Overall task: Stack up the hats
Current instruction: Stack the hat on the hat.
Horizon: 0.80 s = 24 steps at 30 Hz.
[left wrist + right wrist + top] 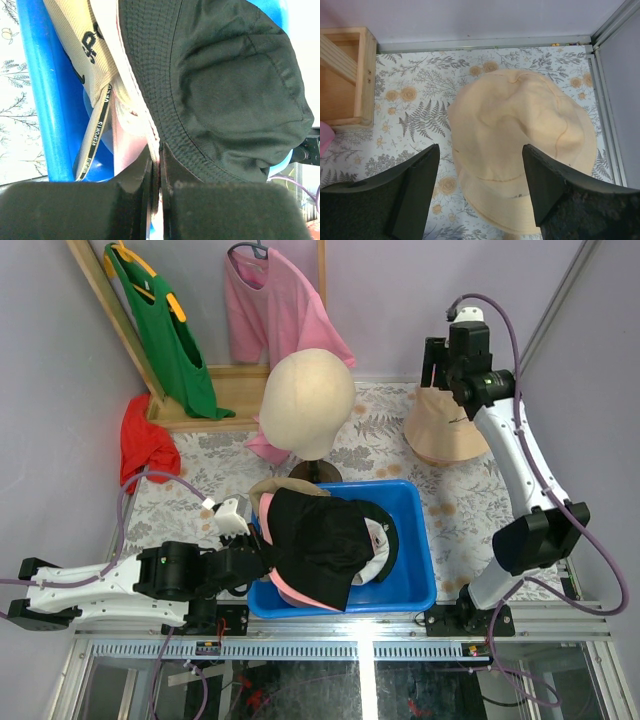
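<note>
Soft, light and floppy, the hats should handle best pinched at a brim edge. The left claw (159, 166) is clamped tight on the pale brim of the pink cap (300, 592) at the blue bin's (420, 570) near-left rim, and the right claw (480, 155) hangs with jaws spread above the peach bucket hat (520, 130), which lies flat on the tabletop (460, 510) beyond the bin's far-right corner. I count four hats: one dark hat (315, 540) topping the pink cap, one tan lettered cap (82, 45) inside the bin, and one bucket hat outside it.
</note>
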Available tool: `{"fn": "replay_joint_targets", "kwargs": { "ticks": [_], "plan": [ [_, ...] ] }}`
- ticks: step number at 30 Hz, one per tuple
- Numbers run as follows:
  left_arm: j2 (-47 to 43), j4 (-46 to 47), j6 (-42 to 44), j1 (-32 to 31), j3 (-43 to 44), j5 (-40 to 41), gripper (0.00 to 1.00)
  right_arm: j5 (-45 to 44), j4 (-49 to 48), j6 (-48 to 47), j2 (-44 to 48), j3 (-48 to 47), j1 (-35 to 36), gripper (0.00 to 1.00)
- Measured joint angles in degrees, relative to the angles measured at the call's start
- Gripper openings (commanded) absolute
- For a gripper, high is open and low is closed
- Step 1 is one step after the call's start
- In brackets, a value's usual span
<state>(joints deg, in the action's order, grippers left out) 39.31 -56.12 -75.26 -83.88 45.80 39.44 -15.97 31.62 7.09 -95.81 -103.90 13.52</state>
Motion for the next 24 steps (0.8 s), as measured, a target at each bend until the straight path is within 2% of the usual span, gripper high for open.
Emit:
{"fn": "replay_joint_targets", "kwargs": {
  "ticks": [6, 14, 24],
  "plan": [
    [-0.6, 0.2, 0.8, 0.0, 0.0, -0.5, 0.00, 0.0, 2.4, 1.1, 4.4, -0.5, 0.0, 0.72],
    [-0.7, 0.6, 1.6, 0.0, 0.0, -1.1, 0.00, 0.1, 2.0, 1.7, 4.7, 1.7, 0.0, 0.67],
    [-1.4, 1.3, 1.6, 0.0, -0.4, -1.8, 0.00, -2.7, -1.7, 1.0, 4.1, 15.0, -0.1, 0.67]
  ]
}}
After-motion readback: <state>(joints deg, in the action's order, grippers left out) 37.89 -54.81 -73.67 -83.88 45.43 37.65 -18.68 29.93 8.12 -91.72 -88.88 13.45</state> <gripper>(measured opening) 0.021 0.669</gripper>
